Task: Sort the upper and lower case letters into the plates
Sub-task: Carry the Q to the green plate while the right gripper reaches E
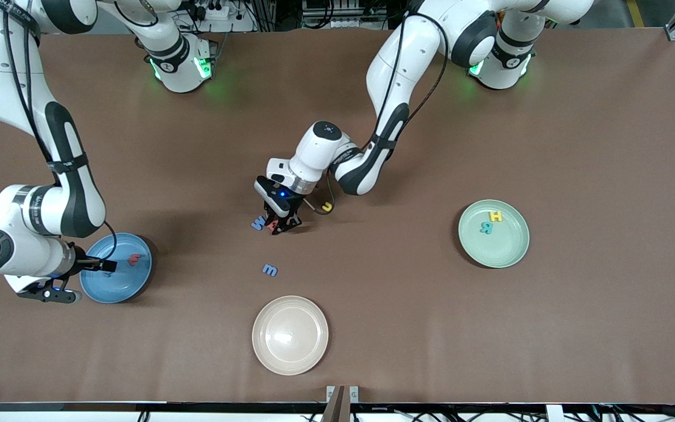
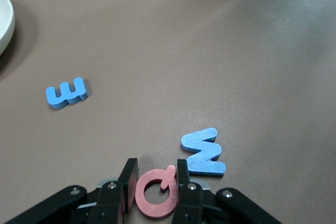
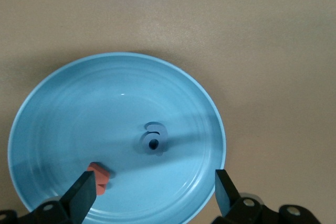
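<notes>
Seemingly two letters (image 3: 154,141) in blue plate (image 3: 63,108).

Robot lab, two arms mounted at brown table (image 1: 578,328), cabling along edges

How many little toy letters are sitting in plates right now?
4. A yellow H and a teal R lie in the pale mint green plate; a red letter and a blue a lie in the bright blue plate.
</notes>
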